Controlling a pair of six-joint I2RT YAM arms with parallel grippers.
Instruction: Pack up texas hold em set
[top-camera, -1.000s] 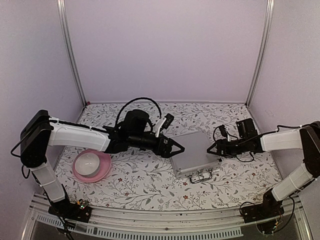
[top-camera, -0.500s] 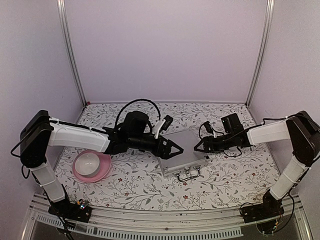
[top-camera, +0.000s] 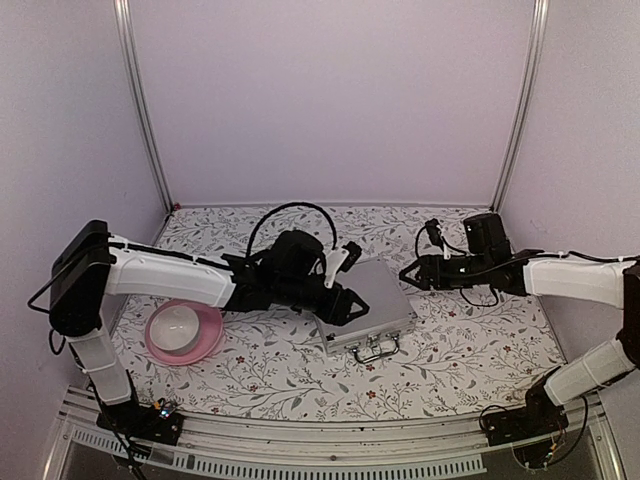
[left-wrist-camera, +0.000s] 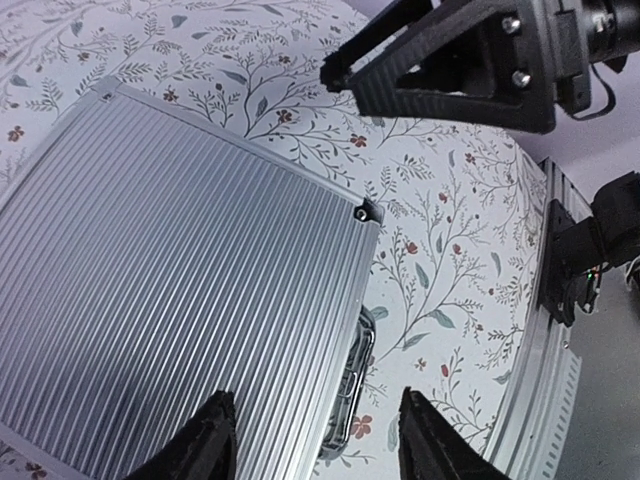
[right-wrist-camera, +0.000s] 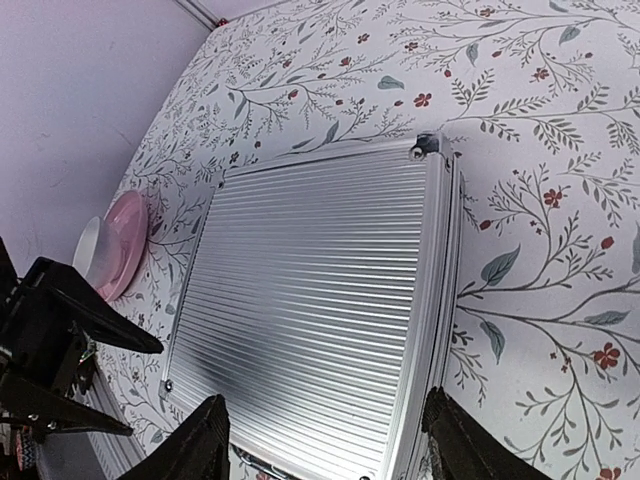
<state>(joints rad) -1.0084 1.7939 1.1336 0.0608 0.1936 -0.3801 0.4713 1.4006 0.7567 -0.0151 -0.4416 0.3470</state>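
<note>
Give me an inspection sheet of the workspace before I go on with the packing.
Surface: floral table, flat.
Job's things: silver case closed, lying flat, handle toward the arms; loose cards or chips: nothing seen.
Clutter: pink plate with white bowl, left of the case, apart from it.
End effectors: left end effector fingers apart over the case's handle edge, contact unclear; right end effector open, right of the case, not touching.
Cables: black cable loop above the left wrist, off the case.
Surroundings: plain walls, metal posts.
</note>
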